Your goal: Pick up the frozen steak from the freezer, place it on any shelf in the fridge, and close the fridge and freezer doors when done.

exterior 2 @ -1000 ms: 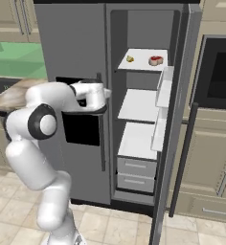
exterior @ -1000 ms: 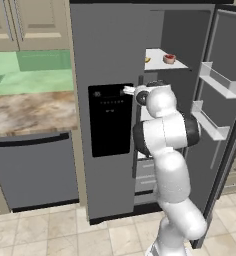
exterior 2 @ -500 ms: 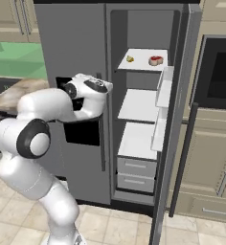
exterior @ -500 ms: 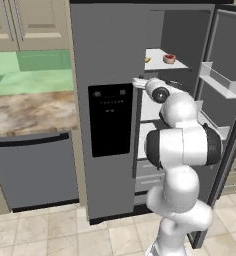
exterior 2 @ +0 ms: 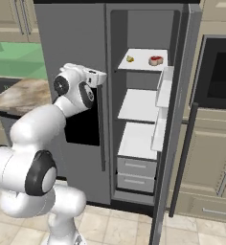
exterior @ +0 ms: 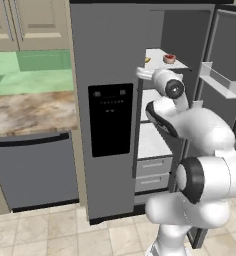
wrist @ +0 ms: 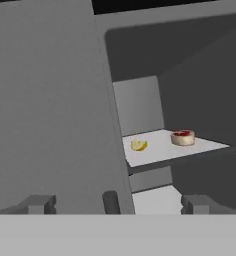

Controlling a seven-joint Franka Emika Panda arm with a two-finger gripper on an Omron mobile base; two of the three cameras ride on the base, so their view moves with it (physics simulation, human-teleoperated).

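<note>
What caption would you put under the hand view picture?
The open claw looks slightly down at a white shelf holding the frozen steak and a small yellow item.

can't read any text from here. the black dispenser panel (exterior: 110,119) on the closed door has faint pale marks near its top, too blurry to make out.

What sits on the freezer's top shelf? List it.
On the top shelf: the frozen steak toward the right and a small yellow item toward the left, apart. The closed door hides the fridge's inside.
</note>
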